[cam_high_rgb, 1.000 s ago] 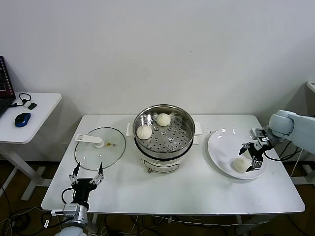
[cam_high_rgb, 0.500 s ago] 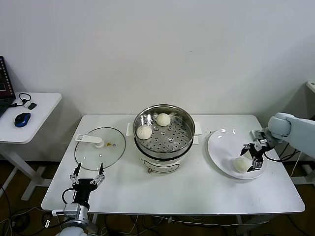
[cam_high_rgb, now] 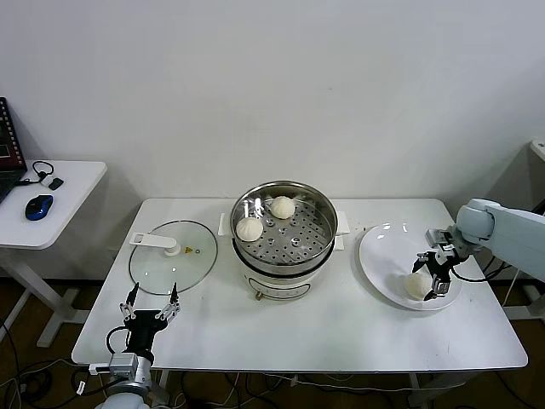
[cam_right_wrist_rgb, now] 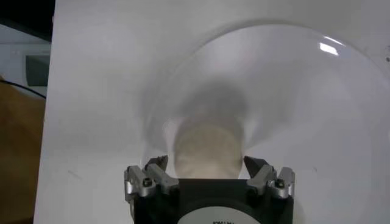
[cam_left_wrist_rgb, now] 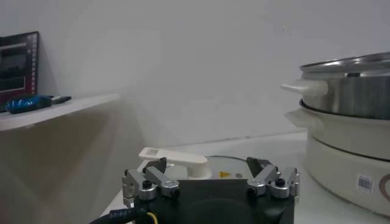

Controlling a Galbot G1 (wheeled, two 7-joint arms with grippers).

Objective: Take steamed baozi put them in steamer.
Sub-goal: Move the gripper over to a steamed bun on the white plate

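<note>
Right gripper (cam_high_rgb: 433, 275) is spread around the last baozi (cam_high_rgb: 417, 285) on the white plate (cam_high_rgb: 383, 251), right of the steamer (cam_high_rgb: 284, 223). Two baozi (cam_high_rgb: 249, 228) are already loaded inside. Left gripper (cam_high_rgb: 151, 302), spread, is parked front-left of the steamer.

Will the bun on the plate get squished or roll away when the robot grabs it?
The bun looks soft and puffy, so a hard squeeze from the right gripper would probably dent it. Its round top might let it slip. It sits low in the plate, so it likely won't roll far.
</note>
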